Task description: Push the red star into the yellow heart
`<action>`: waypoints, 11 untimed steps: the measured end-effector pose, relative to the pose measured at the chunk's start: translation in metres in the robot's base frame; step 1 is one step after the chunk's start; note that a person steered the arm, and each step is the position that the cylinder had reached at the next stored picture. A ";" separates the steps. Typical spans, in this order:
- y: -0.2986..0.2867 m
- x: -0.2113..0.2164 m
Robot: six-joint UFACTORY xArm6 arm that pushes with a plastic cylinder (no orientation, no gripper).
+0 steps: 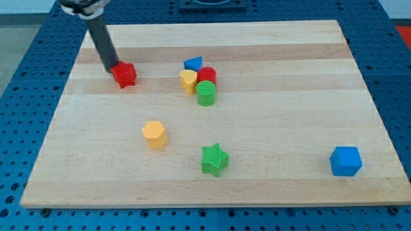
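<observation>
The red star point(125, 75) lies on the wooden board point(270, 122) at the upper left. My tip point(110, 68) touches the star's left side, with the dark rod slanting up to the view's top left. The yellow heart point(188, 81) sits to the star's right, near the board's upper middle. It is packed in a cluster with a blue block point(192, 63), a red cylinder point(207, 75) and a green cylinder point(206, 94).
A yellow hexagon block point(154, 134) lies below the star at mid left. A green star point(214, 160) sits near the bottom middle. A blue cube point(345, 161) sits at the bottom right. Blue perforated table surrounds the board.
</observation>
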State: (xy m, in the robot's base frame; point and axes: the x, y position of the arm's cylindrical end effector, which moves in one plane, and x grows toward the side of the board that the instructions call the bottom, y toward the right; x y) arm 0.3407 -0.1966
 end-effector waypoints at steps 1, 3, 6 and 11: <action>-0.005 0.002; -0.067 0.023; 0.041 0.025; 0.083 0.024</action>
